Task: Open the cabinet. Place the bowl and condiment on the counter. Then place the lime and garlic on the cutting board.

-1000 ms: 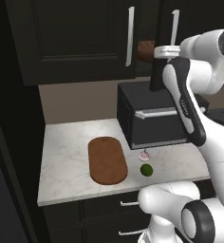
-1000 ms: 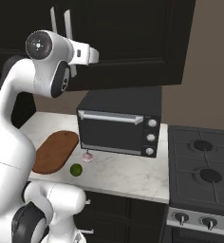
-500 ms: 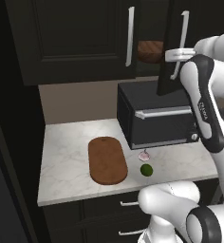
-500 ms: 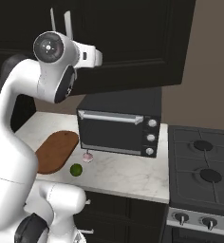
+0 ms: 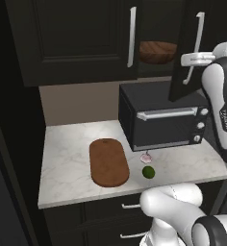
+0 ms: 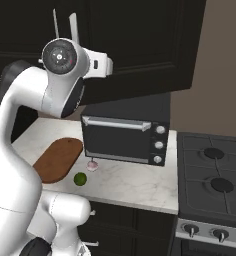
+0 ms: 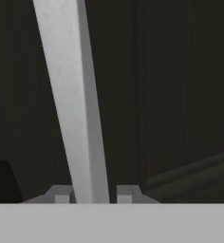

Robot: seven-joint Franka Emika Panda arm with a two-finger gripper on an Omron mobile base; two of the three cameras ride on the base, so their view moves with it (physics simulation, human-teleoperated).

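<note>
A home kitchen. Near-black wall cabinets point(image 5: 81, 38) with long silver bar handles fill the top of the left base view, above a marbled stone counter point(image 5: 67, 158) carrying a black toaster oven point(image 5: 161, 120). At the lower right of the right base view sits a gas stove point(image 6: 215, 175) with burners and knobs.

The room is dim and the dark cabinet point(image 5: 81, 38) swallows detail. The pale surface point(image 5: 67, 158) looks brightest. Shadows are soft. The close-up view is dark.
</note>
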